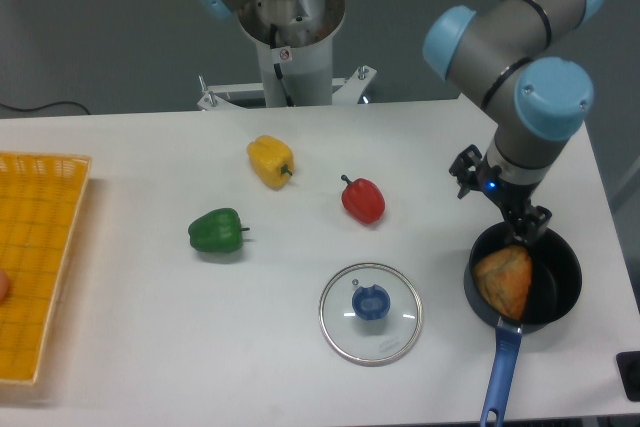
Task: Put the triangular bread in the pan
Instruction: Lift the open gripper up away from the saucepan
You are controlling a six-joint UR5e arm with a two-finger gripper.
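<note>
The triangular bread [503,282], a toast-brown wedge, lies inside the pan [560,277], leaning toward its left side. The pan is a small black saucepan near the table's right front corner, and its blue handle [497,372] points toward the front edge. My gripper [503,205] hangs just above the pan's back rim, lifted off the bread. Its fingers stand apart and hold nothing.
A round glass lid with a blue knob [371,312] lies left of the pan. A red pepper [363,199], a yellow pepper [271,161] and a green pepper [217,232] sit mid-table. A yellow basket [35,257] lies at the left edge. The robot base [292,37] stands behind.
</note>
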